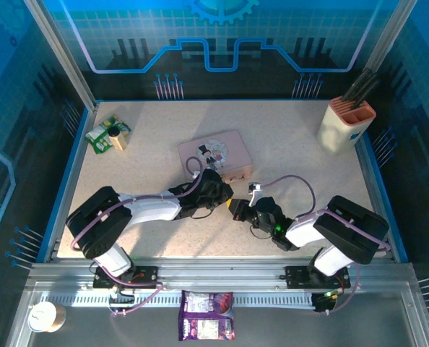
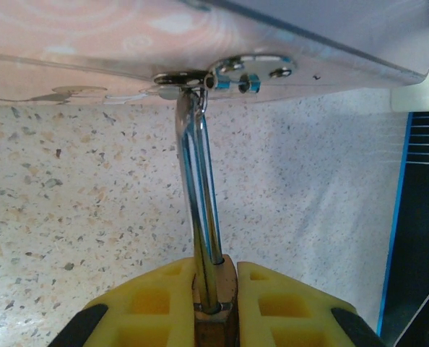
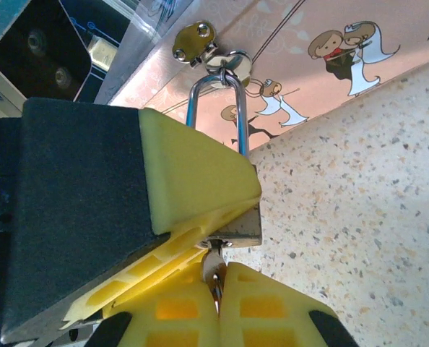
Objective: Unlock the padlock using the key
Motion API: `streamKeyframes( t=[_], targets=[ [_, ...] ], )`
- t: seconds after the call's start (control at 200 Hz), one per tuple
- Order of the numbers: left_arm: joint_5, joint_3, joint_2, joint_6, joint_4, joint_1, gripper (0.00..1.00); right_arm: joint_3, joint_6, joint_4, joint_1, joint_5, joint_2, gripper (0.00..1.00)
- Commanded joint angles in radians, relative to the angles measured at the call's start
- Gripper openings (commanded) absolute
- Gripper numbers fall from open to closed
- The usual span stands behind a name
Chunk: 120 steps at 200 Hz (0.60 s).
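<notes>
The brass padlock (image 2: 216, 303) sits squeezed between the yellow fingers of my left gripper (image 2: 216, 278), which is shut on its body. Its silvery shackle (image 2: 200, 188) runs up through the hasp (image 2: 250, 72) of the pink tin (image 1: 214, 152). In the right wrist view the padlock's underside (image 3: 243, 230) faces my right gripper (image 3: 216, 280), which is shut on the small grey key (image 3: 214, 262). The key's tip is in the keyhole. The left gripper's yellow finger (image 3: 185, 173) covers most of the padlock there. Seen from above, both grippers (image 1: 229, 199) (image 1: 245, 210) meet just in front of the tin.
A beige holder with dark utensils (image 1: 346, 123) stands at the back right. A green packet and a small bottle (image 1: 107, 135) lie at the back left. A snack bag (image 1: 206, 324) and a paper cup (image 1: 42, 316) sit below the table's front rail.
</notes>
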Motion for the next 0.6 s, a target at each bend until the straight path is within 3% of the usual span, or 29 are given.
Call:
streamKeyframes(
  t=[0.0, 0.11, 0.26, 0.47, 0.595],
  targets=[
    [0.008, 0.06, 0.006, 0.068, 0.032, -0.014, 0.0, -0.02, 0.066, 0.086, -0.017, -0.003, 0.021, 0.05],
    [-0.004, 0.08, 0.018, 0.104, -0.002, -0.015, 0.0, -0.024, 0.056, 0.029, -0.02, 0.002, 0.002, 0.12],
    [-0.041, 0.102, 0.034, 0.176, -0.074, -0.015, 0.0, -0.026, 0.004, -0.1, -0.055, -0.047, -0.08, 0.35],
    [-0.1, 0.117, 0.06, 0.265, -0.185, -0.019, 0.0, 0.057, -0.163, -0.605, -0.104, -0.042, -0.32, 0.52],
    [-0.113, 0.136, 0.094, 0.301, -0.22, -0.033, 0.0, 0.072, -0.223, -0.754, -0.153, -0.031, -0.423, 0.58]
  ],
)
